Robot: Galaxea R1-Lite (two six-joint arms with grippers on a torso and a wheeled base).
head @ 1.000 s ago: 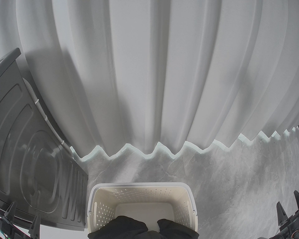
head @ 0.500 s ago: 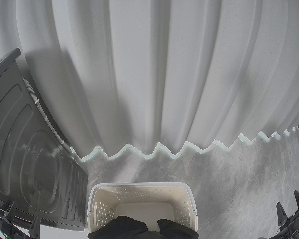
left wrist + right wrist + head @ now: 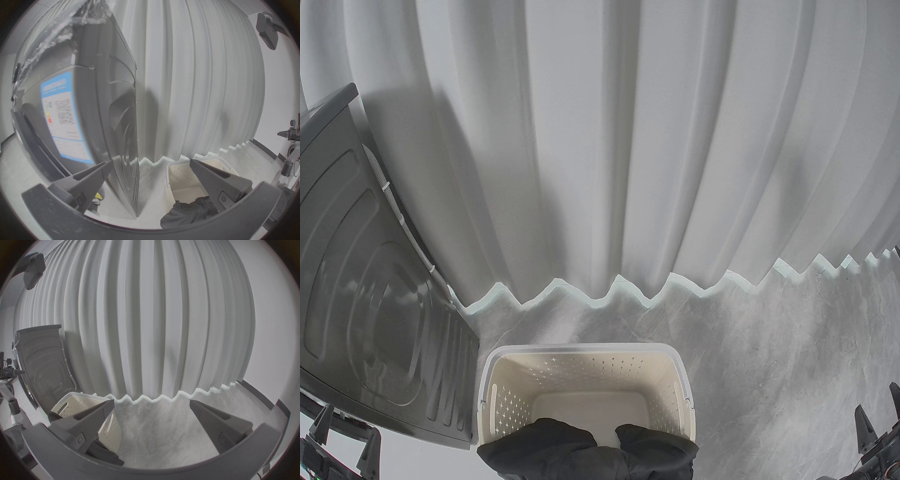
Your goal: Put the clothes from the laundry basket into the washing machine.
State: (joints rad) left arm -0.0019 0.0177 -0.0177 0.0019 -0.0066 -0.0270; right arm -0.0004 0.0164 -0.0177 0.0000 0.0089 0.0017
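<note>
The black clothes (image 3: 587, 450) run off the head view's bottom edge and cover the near wall of the laundry basket (image 3: 581, 350). The washing machine (image 3: 362, 281) is cut by the left edge. The left gripper (image 3: 348, 431) and right gripper (image 3: 878, 412) are cut off below their fingertips. The print on the machine's label (image 3: 62, 115) is too blurred to read

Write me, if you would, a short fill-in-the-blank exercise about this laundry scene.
1. The clothes draped over the basket's near rim are ____ in colour.
2. The washing machine stands on the robot's ____ side of the basket.
3. The curtain hanging behind the basket is ____ in colour.
4. The left gripper and the right gripper are both empty, with their fingers ____.

Missing words: black; left; white; open.
</note>
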